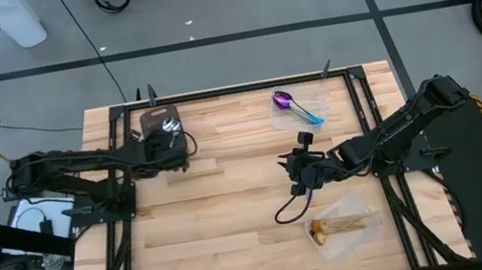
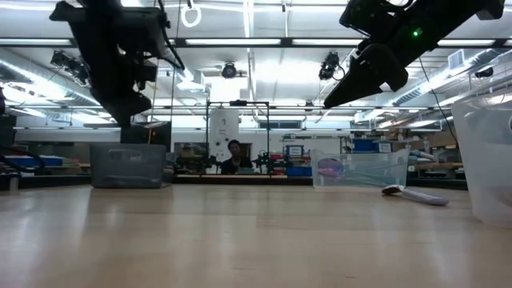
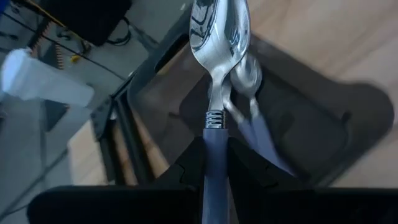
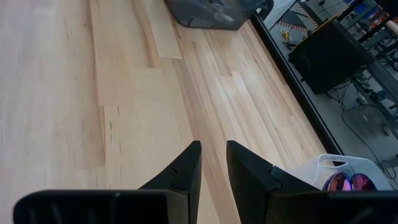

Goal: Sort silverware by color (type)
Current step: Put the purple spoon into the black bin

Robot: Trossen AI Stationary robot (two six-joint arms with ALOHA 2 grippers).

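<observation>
My left gripper (image 3: 216, 149) is shut on a silver spoon (image 3: 219, 37) with a grey-blue handle, held over the dark grey tray (image 3: 323, 130) at the table's far left (image 1: 161, 120). Another silver spoon (image 3: 249, 78) lies in that tray. Purple-blue spoons (image 1: 286, 101) with teal handles lie in a clear container (image 1: 312, 95) at the far right, and gold spoons (image 1: 338, 227) in a clear container at the near right. My right gripper (image 4: 214, 163) hangs over bare wood right of the table's middle (image 1: 304, 162), its fingers a little apart with nothing between them. My left gripper pinches the spoon's grey-blue handle (image 3: 214, 140) between its two fingers, just below the coiled neck. The spoon runs on in line with the fingers, bowl (image 3: 221, 28) foremost. It is lifted clear above the tray.
A black frame (image 1: 215, 92) runs round the wooden table top. In the low view the tray (image 2: 128, 166) stands at the left, the container of purple spoons (image 2: 356, 170) right of middle, and a grey-blue handle (image 2: 420, 195) lies beside it. Bare wood (image 1: 225, 215) spans the middle and near left.
</observation>
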